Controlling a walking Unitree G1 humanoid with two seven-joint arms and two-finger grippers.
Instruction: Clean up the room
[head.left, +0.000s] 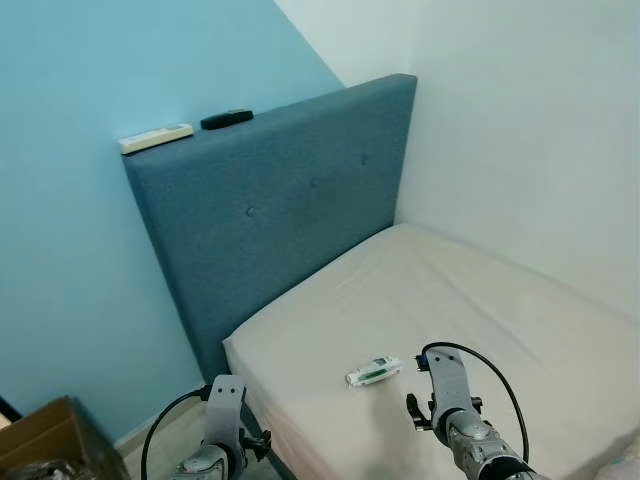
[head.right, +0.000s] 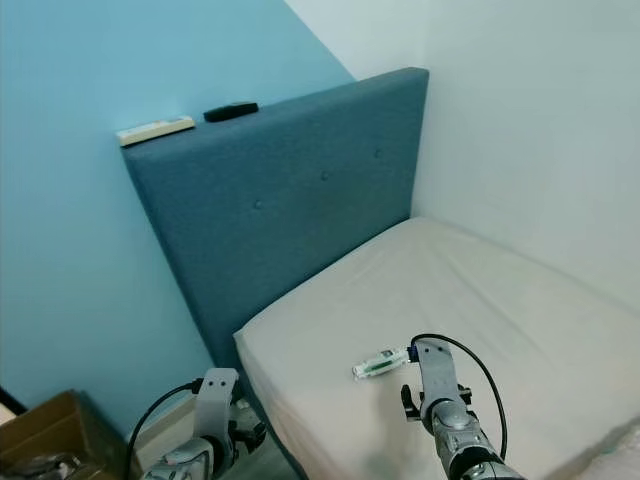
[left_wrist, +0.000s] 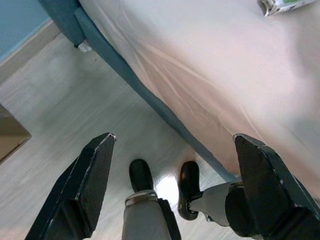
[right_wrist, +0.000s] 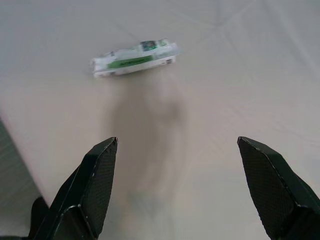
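Progress: cleanup looks barely begun; the small packet (right_wrist: 134, 59) lies loose on the bed, and two remotes sit on the headboard, none of them gathered.
Right gripper (right_wrist: 177, 187): over the mattress, its two black fingers spread wide and empty; matte, wedge-shaped, with a fine textured face.
Left gripper (left_wrist: 175, 187): off the bed's side, above the floor, fingers wide apart, holding nothing.
Packet: just ahead of the right gripper, slightly toward the left finger's side; flat, oblong, crinkled white wrapper with a green band, glossy and probably light and slippery.
Mattress (head.left: 480, 300): cream sheet, soft, faintly creased, rounded corner.
Floor (left_wrist: 60, 115): pale wood-grain planks, shiny, beneath the left gripper.
Cardboard box (head.left: 45, 430): brown, open, beyond the left gripper on its outer side; a likely place for rubbish.
Headboard (head.left: 290, 210): well beyond both grippers; blue woven fabric, padded, buttoned.
White remote (head.left: 155, 138): long, slim, hard plastic, on the headboard's top edge.
Black remote (head.left: 226, 119): shorter, dark, just beside the white one.
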